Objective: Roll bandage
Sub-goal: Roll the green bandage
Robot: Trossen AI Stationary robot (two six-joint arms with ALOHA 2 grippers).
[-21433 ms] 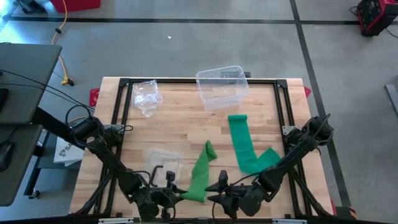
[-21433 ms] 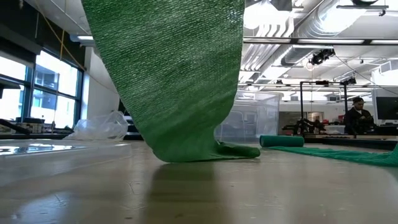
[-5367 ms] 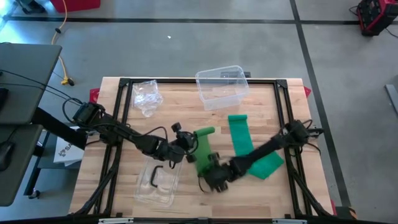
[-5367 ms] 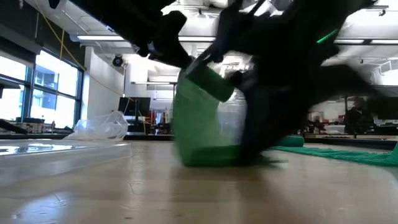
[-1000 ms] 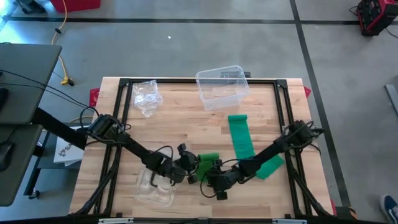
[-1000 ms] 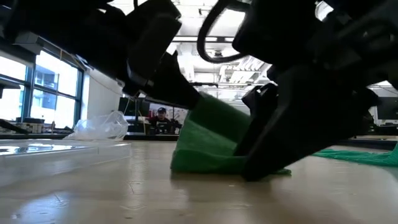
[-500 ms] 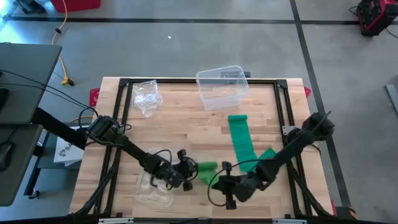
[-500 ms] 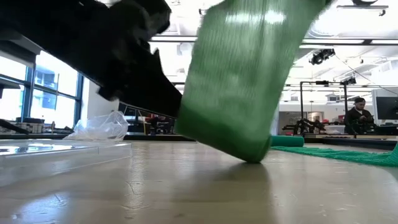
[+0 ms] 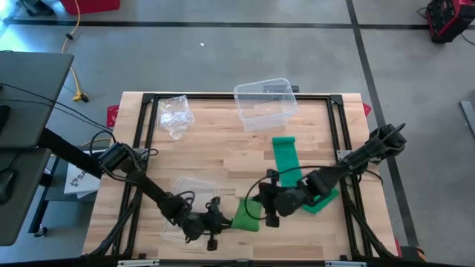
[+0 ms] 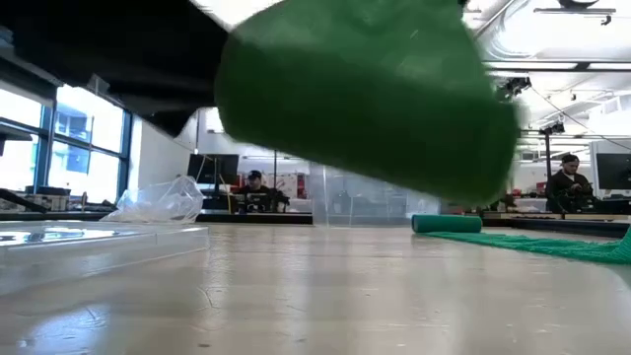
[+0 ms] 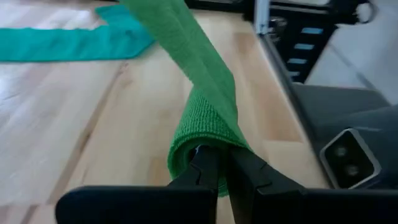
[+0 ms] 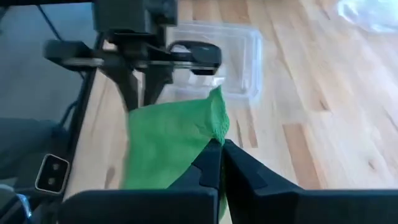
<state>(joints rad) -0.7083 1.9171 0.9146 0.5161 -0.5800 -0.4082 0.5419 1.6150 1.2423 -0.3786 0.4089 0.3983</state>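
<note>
Two arms meet near the front edge of the wooden table (image 9: pixel 200 159) in the high view: the left gripper (image 9: pixel 220 221) and right gripper (image 9: pixel 261 210) each clamp an end of the green bandage (image 9: pixel 245 216), a second green bandage strip (image 9: pixel 288 165) lying flat beyond, near a clear plastic bin (image 9: pixel 263 102).

Low view: the bandage (image 10: pixel 365 104) hangs raised above the tabletop.

Left wrist view: closed fingers (image 11: pixel 208 171) pinch the bandage's rolled end (image 11: pixel 205 134).

Right wrist view: closed fingers (image 12: pixel 211 165) pinch the bandage's free end (image 12: pixel 171 146), with a clear tray (image 12: pixel 239 59) beyond.
</note>
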